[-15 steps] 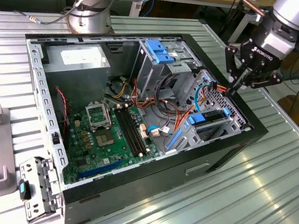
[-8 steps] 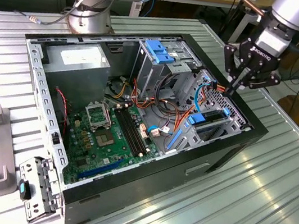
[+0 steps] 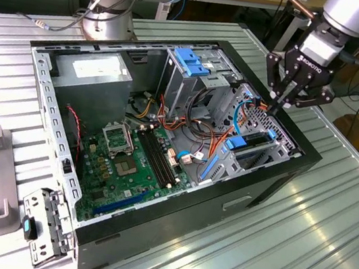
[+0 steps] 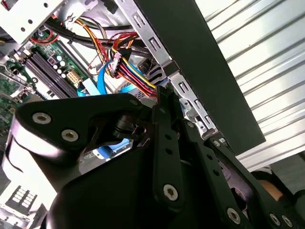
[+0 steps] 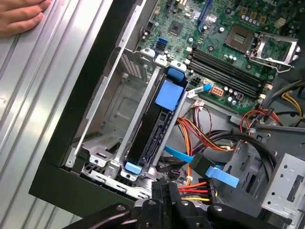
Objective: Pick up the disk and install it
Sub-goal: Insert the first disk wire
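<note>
Nearest you in the exterior view, at its left, a loose metal bracket point(image 3: 48, 228) lies on the tabletop point(image 3: 297, 255) against the open computer case point(image 3: 151, 226). Moving right, you pass the motherboard point(image 3: 127, 160), then the drive cage point(image 3: 189, 74) with its light-blue latch. Further right, the disk point(image 3: 249, 145) already stands on edge in the bay at the case's near-right corner; the first wrist view shows it slotted between metal rails, blue tab point(image 5: 170, 93) on top, long axis running along the case wall. Your end effector point(image 3: 278, 108) hangs right above the disk's far end, fingers nearly closed at the tips, pinching a black cable connector. A hand point(image 5: 21, 16) rests on the tabletop outside the case.
</note>
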Robot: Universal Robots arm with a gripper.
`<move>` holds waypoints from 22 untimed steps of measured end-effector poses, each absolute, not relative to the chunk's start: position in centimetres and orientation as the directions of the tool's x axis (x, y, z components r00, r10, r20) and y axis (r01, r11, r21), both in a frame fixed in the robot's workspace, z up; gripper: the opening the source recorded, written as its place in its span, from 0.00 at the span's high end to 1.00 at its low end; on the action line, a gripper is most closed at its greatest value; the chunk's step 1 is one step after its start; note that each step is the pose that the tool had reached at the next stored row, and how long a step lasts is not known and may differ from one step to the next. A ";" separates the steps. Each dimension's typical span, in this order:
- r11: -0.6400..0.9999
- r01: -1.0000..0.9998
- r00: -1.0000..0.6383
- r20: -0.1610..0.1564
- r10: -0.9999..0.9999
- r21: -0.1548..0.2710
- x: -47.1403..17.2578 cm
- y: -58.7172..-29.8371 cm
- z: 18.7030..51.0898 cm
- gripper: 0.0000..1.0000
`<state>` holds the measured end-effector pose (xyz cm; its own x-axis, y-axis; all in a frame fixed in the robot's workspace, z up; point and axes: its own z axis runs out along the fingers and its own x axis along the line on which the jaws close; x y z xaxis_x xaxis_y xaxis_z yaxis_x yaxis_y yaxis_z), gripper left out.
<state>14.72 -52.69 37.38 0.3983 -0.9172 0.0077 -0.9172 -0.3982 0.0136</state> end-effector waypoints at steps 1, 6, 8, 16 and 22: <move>-0.381 -0.925 0.381 0.008 -0.925 0.014 14.7 -52.7 37.4 0.83; -0.311 -0.950 0.311 0.008 -0.950 0.014 14.7 -52.7 37.3 0.83; -0.284 -0.959 0.284 0.008 -0.959 0.014 14.7 -52.7 37.3 0.83; -0.269 -0.963 0.269 0.008 -0.963 0.014 14.7 -52.7 37.3 0.83; -0.171 -0.985 0.171 0.008 -0.985 0.014 14.7 -52.7 37.3 0.83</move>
<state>14.67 -52.69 37.31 0.1715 -0.9852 0.0077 -0.9851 -0.1714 0.0135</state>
